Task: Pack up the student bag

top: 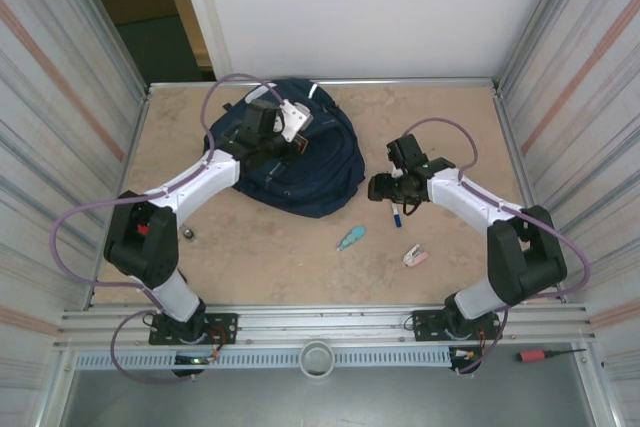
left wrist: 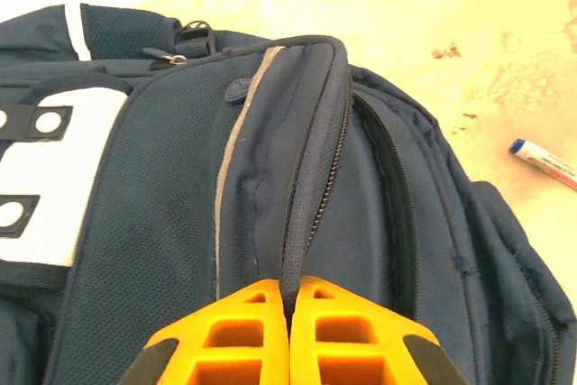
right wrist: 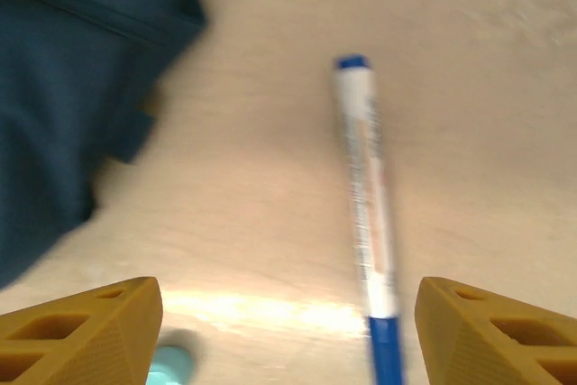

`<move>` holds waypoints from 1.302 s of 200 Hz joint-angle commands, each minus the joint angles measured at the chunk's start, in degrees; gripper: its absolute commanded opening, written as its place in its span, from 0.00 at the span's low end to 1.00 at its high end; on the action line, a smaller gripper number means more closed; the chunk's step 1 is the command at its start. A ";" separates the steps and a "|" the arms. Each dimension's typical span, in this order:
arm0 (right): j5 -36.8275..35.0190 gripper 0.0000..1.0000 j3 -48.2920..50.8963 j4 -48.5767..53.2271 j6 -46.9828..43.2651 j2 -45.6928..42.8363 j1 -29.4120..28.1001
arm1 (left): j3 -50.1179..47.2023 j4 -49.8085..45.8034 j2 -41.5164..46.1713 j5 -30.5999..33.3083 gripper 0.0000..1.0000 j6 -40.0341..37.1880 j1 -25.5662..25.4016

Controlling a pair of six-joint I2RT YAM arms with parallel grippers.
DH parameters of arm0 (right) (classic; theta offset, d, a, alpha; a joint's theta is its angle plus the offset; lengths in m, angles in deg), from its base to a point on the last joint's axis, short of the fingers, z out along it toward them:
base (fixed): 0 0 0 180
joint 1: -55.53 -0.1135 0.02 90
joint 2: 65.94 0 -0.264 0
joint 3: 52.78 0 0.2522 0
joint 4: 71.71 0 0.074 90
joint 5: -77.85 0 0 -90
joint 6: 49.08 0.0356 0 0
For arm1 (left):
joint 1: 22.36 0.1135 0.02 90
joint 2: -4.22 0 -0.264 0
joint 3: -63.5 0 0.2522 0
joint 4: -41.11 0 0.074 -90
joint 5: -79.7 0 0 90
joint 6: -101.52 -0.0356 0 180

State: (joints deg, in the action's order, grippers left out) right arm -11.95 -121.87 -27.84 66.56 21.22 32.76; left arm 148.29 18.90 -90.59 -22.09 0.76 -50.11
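Observation:
The student bag is a large navy backpack lying flat at the back middle of the table, with a white patch and a grey strip on its front. My left gripper is over the bag, shut on a raised fabric edge beside the zip. My right gripper hangs open just right of the bag, low over the table. A blue-and-white marker lies on the table between its fingers, close to the right one, untouched. A corner of the bag lies to its left.
A teal item and a pink-and-white item lie on the table in front of the bag. A small dark object sits near the left arm. The marker rests right of the bag. Metal walls enclose the table.

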 commanded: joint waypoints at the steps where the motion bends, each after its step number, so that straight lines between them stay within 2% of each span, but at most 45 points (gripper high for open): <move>1: -2.83 0.64 -1.91 3.82 -1.92 4.86 1.98 | -0.24 3.57 1.99 -2.76 0.00 1.10 0.06; 16: -1.97 0.58 -3.88 3.82 -2.13 8.31 1.93 | -0.15 3.55 2.08 -2.99 0.00 1.01 0.15; 54: -0.88 0.34 -6.05 3.04 -2.56 13.53 1.58 | -0.58 3.50 2.91 -3.05 0.00 0.92 0.15; 77: -1.47 0.26 -6.72 3.03 -2.87 15.42 1.99 | -0.80 3.43 3.34 -3.10 0.00 0.83 0.14; 130: -1.39 0.08 -6.17 3.22 -3.78 11.80 2.20 | -1.14 3.41 4.58 -3.83 0.00 3.09 0.11; 141: 1.09 0.08 -5.53 2.30 -3.17 8.35 2.20 | -1.07 3.53 4.97 -3.89 0.00 4.49 0.15; 154: 8.12 0.08 -4.20 -0.93 -0.90 3.23 2.23 | -1.02 3.73 5.71 -4.25 0.00 6.52 0.23; 177: 21.60 0.08 -1.34 -14.35 9.33 -4.15 1.74 | -1.10 6.18 7.03 -8.19 0.00 12.14 1.69; 192: 24.92 0.08 -1.72 -21.98 16.25 -5.41 -0.10 | -1.41 9.23 7.44 -12.39 0.00 16.60 3.20; 216: 26.22 0.09 -4.96 -29.65 24.59 -2.17 -3.47 | 0.56 10.30 7.10 -15.95 0.00 19.05 4.02; 243: 27.39 0.08 -10.09 -37.65 34.09 6.01 -5.36 | 3.13 9.68 6.58 -17.00 0.00 19.60 3.96; 260: 26.46 0.10 -14.38 -39.50 37.01 11.24 -6.75 | 4.16 9.40 6.39 -17.38 0.00 19.64 4.02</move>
State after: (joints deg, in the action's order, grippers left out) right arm 13.28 -131.25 -59.73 93.80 26.31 27.28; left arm 147.43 22.96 -87.22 -33.56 17.83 -45.60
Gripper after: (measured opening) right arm 0.119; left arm 0.047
